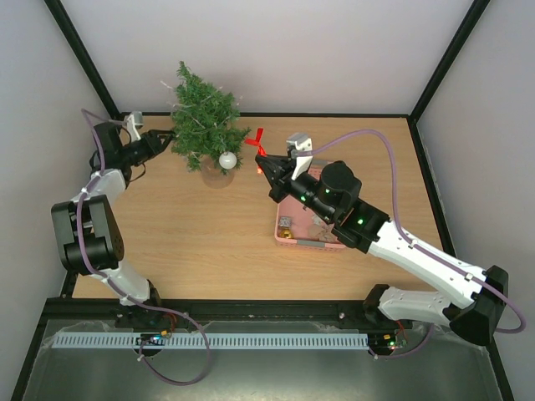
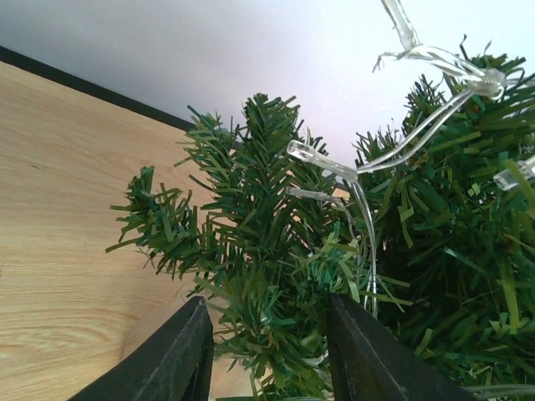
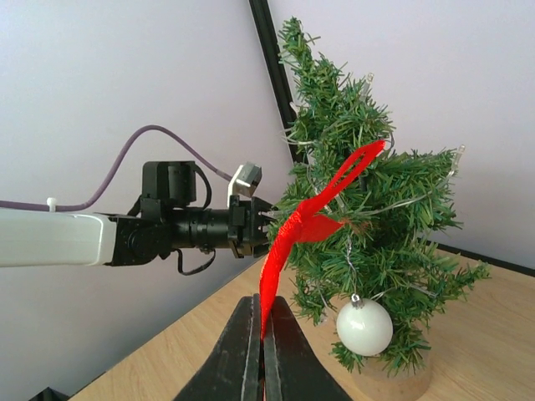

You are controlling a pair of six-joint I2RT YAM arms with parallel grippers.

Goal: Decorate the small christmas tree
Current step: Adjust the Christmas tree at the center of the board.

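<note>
Right jaws, shut tight, pinch the tail of a red ribbon bow and hold it up just beside the small christmas tree, which stands at the far left of the table. Left jaws sit partly open around a low branch on the tree's other side; I cannot tell if they squeeze it. One white ball and a string of clear lights hang on the tree already. I think the bow is not on yet, and the pink basket holds more bits to hang.
</note>
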